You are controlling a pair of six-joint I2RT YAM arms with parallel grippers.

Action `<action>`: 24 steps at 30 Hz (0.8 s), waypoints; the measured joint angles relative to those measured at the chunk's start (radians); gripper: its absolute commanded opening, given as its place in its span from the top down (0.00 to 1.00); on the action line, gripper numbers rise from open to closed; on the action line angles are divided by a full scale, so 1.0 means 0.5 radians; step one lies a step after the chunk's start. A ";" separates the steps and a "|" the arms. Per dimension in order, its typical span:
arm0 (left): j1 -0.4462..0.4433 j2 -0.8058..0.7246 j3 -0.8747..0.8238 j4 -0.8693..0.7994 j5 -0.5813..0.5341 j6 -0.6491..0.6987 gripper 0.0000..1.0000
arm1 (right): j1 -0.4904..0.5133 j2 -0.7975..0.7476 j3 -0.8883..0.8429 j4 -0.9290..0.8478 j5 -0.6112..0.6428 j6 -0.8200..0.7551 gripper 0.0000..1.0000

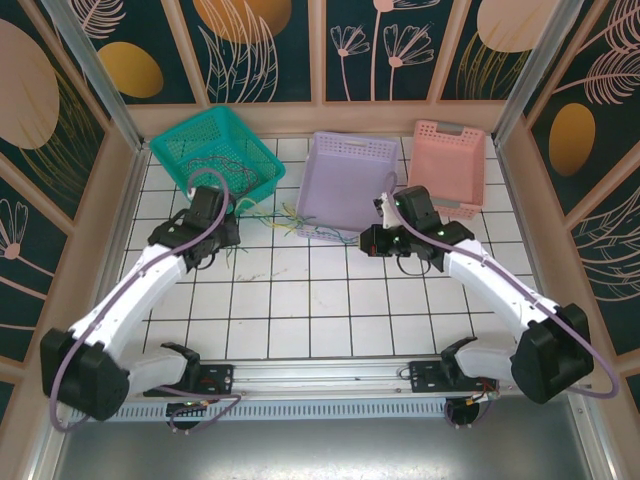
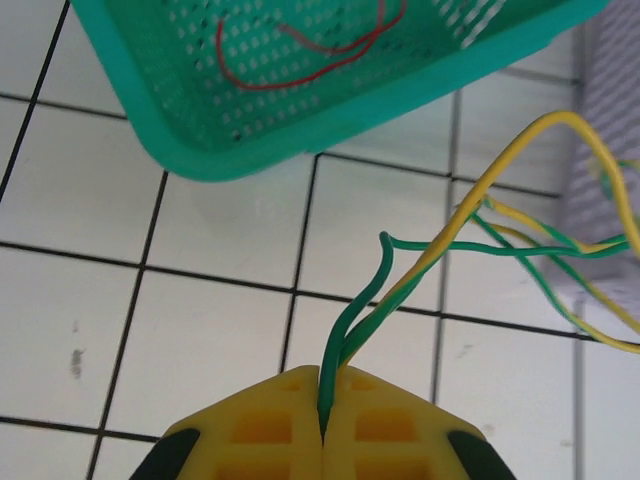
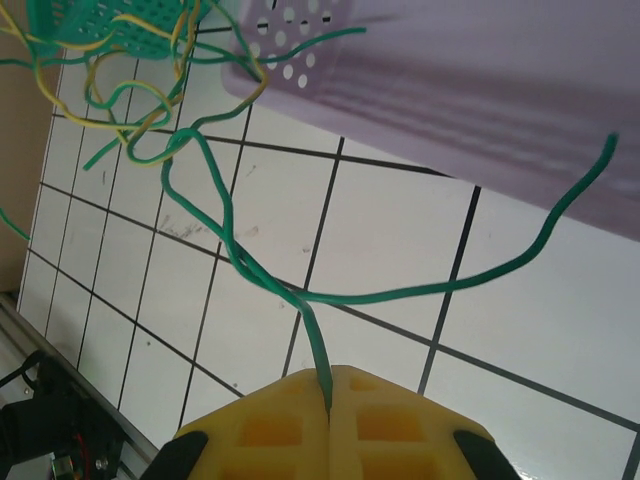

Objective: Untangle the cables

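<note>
**A:** While the left jaws are pressing together on a green wire (image 2: 350, 320), with a yellow wire (image 2: 520, 140) running in beside it, where are the rest of the cables (image 1: 290, 222) lying?

**B:** They are trailing across the tiled table (image 1: 300, 300) between the teal basket (image 1: 215, 150) and the lavender basket (image 1: 345, 180), with loops crossing just beside the lavender one. The right jaws are pinching another green strand (image 3: 225, 230) that is leading up toward the tangle.

**A:** How are they going to handle?

**B:** I am judging them light, thin and limp, yet springy enough to be keeping their curls. The insulation is looking smooth, so a loose pinch is risking a slip. I am favouring a hold near a free end, away from the crossings, pulling gently.
</note>
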State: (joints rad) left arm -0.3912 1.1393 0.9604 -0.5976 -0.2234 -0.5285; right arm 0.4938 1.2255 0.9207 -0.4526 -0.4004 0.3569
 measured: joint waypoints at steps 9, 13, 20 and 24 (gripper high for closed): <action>-0.001 -0.174 0.261 0.437 0.520 -0.052 1.00 | -0.053 -0.034 0.275 0.021 -0.002 0.016 1.00; -0.002 -0.121 0.428 0.457 0.506 -0.076 1.00 | -0.029 -0.034 0.442 0.037 -0.027 0.014 1.00; -0.002 -0.482 0.381 0.336 0.123 -0.111 1.00 | 0.110 -0.082 0.359 0.027 -0.153 -0.015 1.00; -0.002 -0.636 0.142 0.180 -0.103 -0.261 1.00 | 0.211 -0.135 0.153 0.003 -0.195 -0.012 1.00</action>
State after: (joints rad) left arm -0.3923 0.8211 1.0313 -0.5076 -0.2749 -0.6590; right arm 0.5991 1.1580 0.9974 -0.4511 -0.4980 0.3508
